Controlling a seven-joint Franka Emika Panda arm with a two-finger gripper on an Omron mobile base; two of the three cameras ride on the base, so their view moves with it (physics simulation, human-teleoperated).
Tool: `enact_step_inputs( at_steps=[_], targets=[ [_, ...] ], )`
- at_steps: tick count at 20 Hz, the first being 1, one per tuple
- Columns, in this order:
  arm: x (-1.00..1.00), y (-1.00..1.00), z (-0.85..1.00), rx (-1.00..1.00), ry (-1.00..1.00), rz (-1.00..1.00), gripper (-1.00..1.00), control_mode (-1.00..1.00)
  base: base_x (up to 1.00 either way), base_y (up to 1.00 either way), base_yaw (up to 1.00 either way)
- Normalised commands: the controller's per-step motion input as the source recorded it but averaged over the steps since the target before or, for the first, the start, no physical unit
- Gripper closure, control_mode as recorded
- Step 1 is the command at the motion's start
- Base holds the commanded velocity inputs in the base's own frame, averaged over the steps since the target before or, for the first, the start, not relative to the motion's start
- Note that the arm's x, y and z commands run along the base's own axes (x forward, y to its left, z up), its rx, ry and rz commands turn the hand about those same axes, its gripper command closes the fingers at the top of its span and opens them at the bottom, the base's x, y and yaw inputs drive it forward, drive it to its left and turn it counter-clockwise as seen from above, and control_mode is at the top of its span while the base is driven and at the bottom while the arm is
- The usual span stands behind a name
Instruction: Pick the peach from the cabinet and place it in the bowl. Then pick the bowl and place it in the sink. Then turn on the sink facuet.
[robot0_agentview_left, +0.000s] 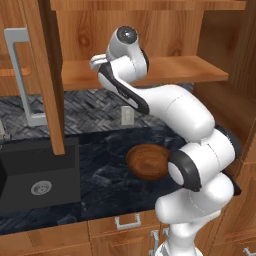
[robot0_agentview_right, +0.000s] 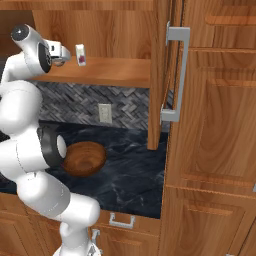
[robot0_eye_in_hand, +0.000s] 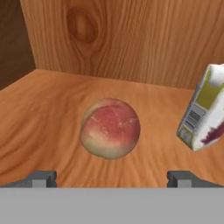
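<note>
My two-finger gripper (robot0_eye_in_hand: 111, 179) is spread wide, holding nothing, facing the small round pinkish-orange peach (robot0_eye_in_hand: 110, 127) on the brown wooden cabinet shelf (robot0_eye_in_hand: 39, 118).

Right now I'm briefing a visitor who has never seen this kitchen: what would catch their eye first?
Probably the peach, lying on the cabinet shelf straight ahead of the open pincer, with a small white container beside it. Next, the glossy wooden bowl on the dark counter, right of the black sink.
</note>
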Motion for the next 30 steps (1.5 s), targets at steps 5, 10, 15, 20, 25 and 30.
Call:
enact_step_inputs(
  at_steps=[5,10,15,20,25,30],
  targets=[
    [0.27,0.01,-0.06,0.0,0.0,0.0,-1.0,-1.0,0.0,0.0,0.0],
    [0.2,0.06,-0.06,0.0,0.0,0.0,-1.0,-1.0,0.0,0.0,0.0],
    [0.18,0.18,-0.09,0.0,0.0,0.0,-1.0,-1.0,0.0,0.0,0.0],
    [0.14,0.2,-0.08,0.0,0.0,0.0,-1.0,-1.0,0.0,0.0,0.0],
    [0.06,0.09,-0.04,0.0,0.0,0.0,-1.0,-1.0,0.0,0.0,0.0],
    [0.03,0.02,-0.06,0.0,0.0,0.0,-1.0,-1.0,0.0,0.0,0.0]
  ],
)
